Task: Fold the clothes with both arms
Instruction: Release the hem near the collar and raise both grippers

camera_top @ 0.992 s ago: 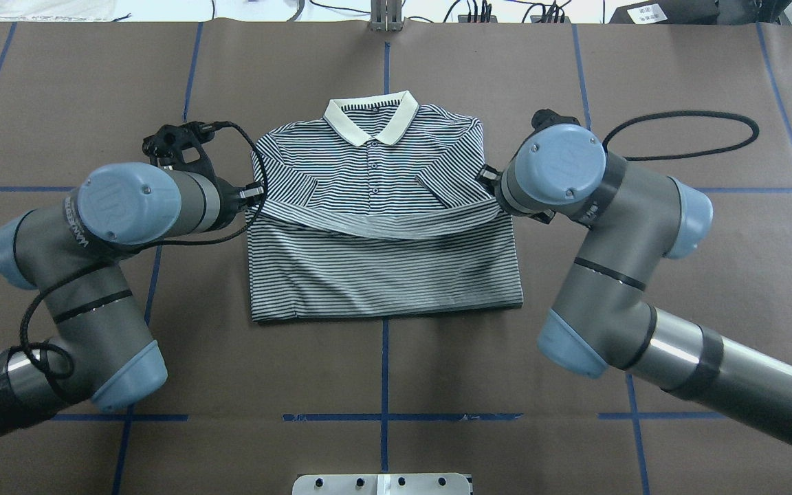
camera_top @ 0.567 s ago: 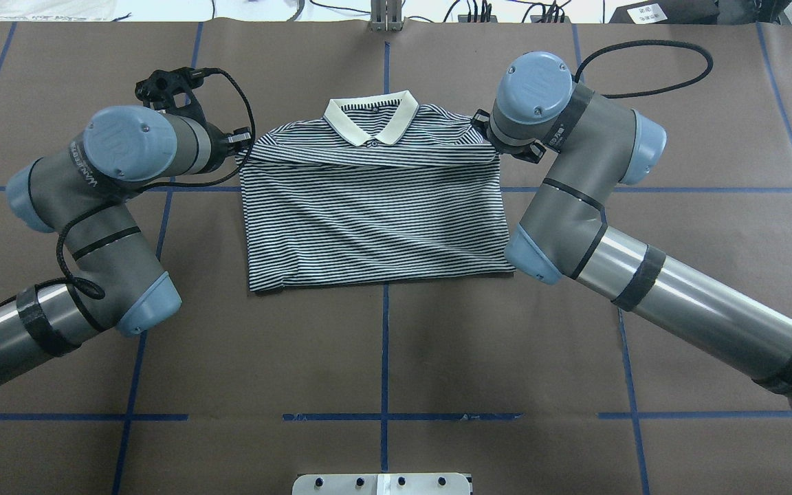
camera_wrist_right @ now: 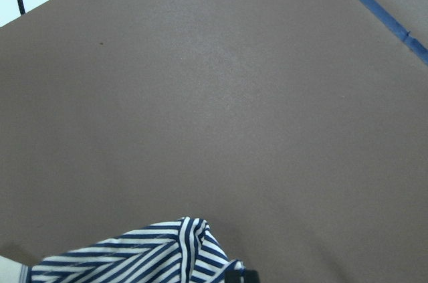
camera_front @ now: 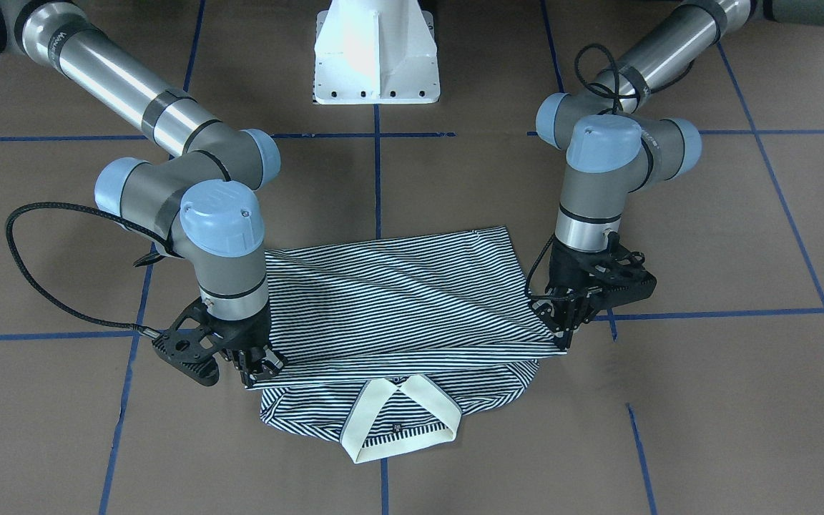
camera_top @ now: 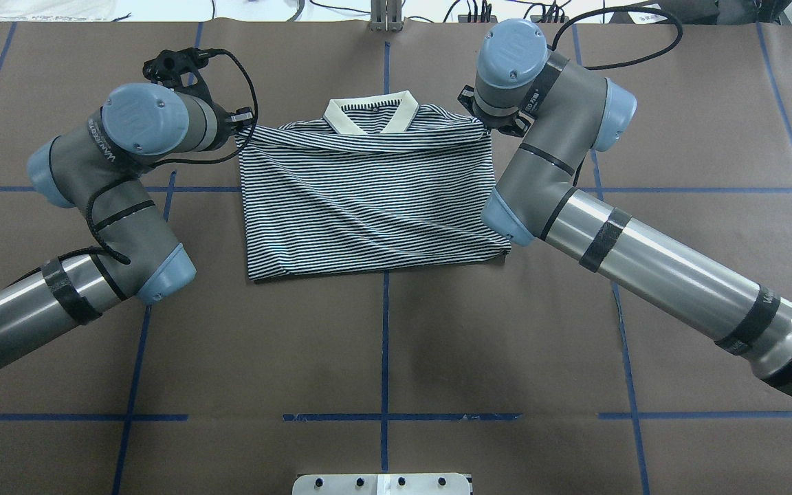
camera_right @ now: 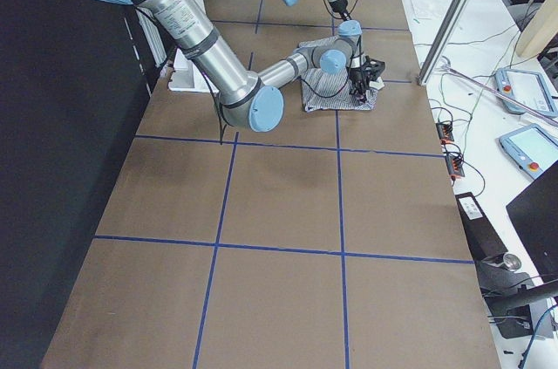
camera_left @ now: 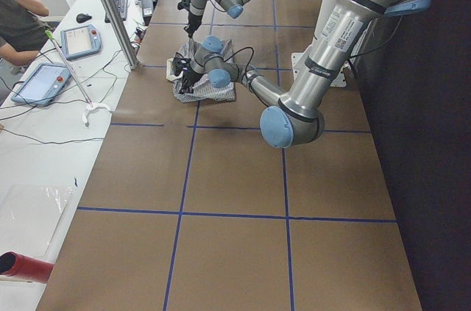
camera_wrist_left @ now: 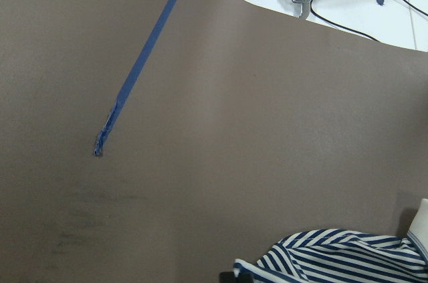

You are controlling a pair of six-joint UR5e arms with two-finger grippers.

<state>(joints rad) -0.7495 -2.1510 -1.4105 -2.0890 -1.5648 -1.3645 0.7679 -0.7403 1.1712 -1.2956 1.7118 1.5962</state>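
Striped polo shirt (camera_front: 398, 300) lying flat in the middle of a table (camera_front: 669, 429) covered in brown and marked with blue tape lines (camera_front: 727, 312). The shirt is folded in half. Its lower half lies over the chest, and the hem edge stops just short of the cream collar (camera_front: 398, 418), which is uncovered on the side away from the robot. The left arm (camera_front: 598, 186) and the right arm (camera_front: 222, 236) reach in from opposite sides. The left gripper (camera_front: 564, 330) points down at one corner of the folded-over hem, its fingers pinching the fabric. The right gripper (camera_front: 260, 368) grips the opposite corner the same way, fingers pressed together on the striped cloth. Both corners sit low, close to the layer beneath. A white pedestal (camera_front: 376, 54) stands at the robot's edge of the table. Each wrist camera shows a scrap of striped cloth at the bottom and bare table beyond.
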